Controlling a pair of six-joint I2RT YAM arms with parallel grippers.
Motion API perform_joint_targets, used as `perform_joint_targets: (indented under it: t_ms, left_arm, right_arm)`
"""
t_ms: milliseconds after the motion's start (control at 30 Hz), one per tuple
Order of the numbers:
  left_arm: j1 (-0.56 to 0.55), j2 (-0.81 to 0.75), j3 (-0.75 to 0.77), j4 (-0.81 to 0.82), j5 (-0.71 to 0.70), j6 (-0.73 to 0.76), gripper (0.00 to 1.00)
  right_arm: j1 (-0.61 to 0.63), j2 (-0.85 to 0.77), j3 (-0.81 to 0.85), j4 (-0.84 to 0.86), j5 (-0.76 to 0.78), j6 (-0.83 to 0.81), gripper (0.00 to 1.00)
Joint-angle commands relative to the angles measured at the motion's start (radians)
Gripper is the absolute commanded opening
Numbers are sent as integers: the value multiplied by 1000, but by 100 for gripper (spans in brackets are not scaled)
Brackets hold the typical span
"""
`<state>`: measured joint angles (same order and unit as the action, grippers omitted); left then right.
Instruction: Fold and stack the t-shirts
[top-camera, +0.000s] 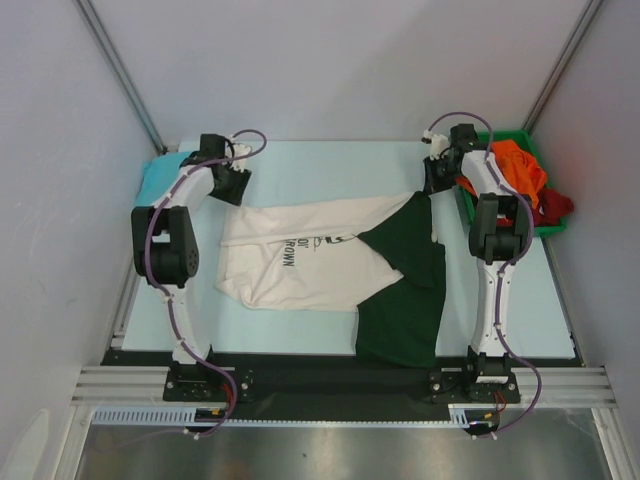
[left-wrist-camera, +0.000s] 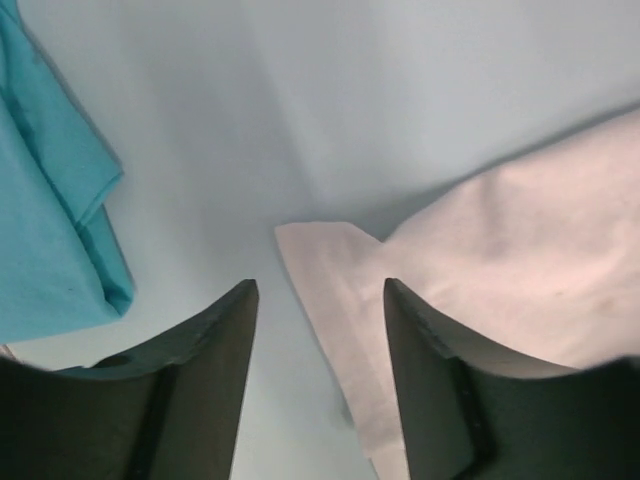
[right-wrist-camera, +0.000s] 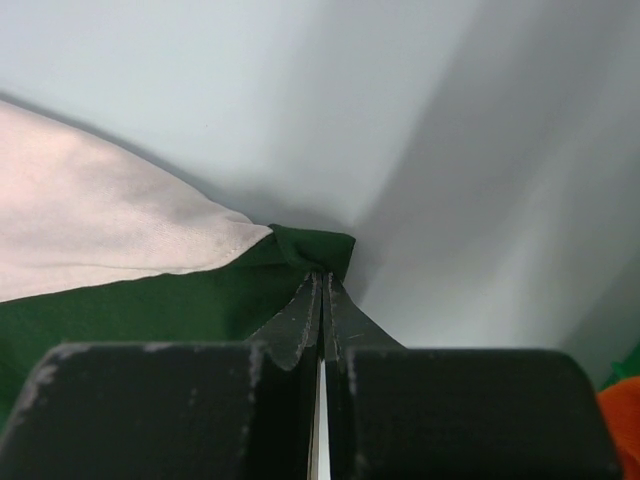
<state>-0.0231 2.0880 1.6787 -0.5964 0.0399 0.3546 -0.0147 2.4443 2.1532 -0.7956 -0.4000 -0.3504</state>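
The cream t-shirt (top-camera: 300, 260) with dark green sleeves (top-camera: 405, 290) lies across the middle of the table. My right gripper (top-camera: 437, 183) is shut on the tip of the green sleeve (right-wrist-camera: 318, 250) at the far right. My left gripper (top-camera: 232, 185) is open just above the shirt's cream corner (left-wrist-camera: 330, 260), which lies between the fingers, untouched. A folded teal shirt (top-camera: 160, 178) sits at the far left and also shows in the left wrist view (left-wrist-camera: 50, 230). Orange (top-camera: 515, 165) and dark red (top-camera: 555, 205) shirts lie in the bin.
A green plastic bin (top-camera: 540, 228) stands at the far right edge beside my right arm. White walls enclose the table on three sides.
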Motion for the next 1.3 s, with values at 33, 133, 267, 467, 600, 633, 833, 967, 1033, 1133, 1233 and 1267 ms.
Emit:
perform_joint_targets:
  t_ms: [33, 133, 267, 467, 600, 633, 833, 967, 1033, 1133, 1233, 1267]
  left_arm:
    - [15, -45, -43, -46, 126, -48, 54]
    - [20, -20, -56, -37, 114, -51, 50]
    - [49, 15, -36, -28, 86, -46, 50]
    - [58, 70, 15, -17, 60, -37, 50]
    - [58, 104, 50, -20, 58, -37, 50]
    - [58, 110, 55, -22, 61, -37, 49]
    - [57, 129, 56, -43, 117, -32, 38]
    - [57, 145, 55, -40, 112, -32, 22]
    - [58, 164, 61, -36, 83, -34, 8]
    - [58, 178, 73, -17, 40, -40, 0]
    - [58, 181, 99, 7, -3, -54, 0]
    - [58, 190, 110, 10, -9, -57, 0]
  right_arm:
    - [12, -13, 28, -5, 6, -12, 0]
    - [12, -16, 27, -7, 9, -16, 0]
    - [12, -21, 22, -10, 15, -21, 0]
    - [41, -30, 14, -10, 26, -28, 0]
    - [47, -34, 13, -11, 33, -33, 0]
    - [48, -34, 13, -11, 33, -33, 0]
    - [50, -33, 10, -13, 43, -39, 0]
    - [56, -31, 11, -11, 49, -42, 0]
    - [58, -27, 14, -8, 55, -41, 0]
    - [58, -19, 17, -4, 70, -41, 0]
    - [45, -7, 25, 9, 85, -39, 0]
    - [39, -1, 39, 13, 90, -38, 0]
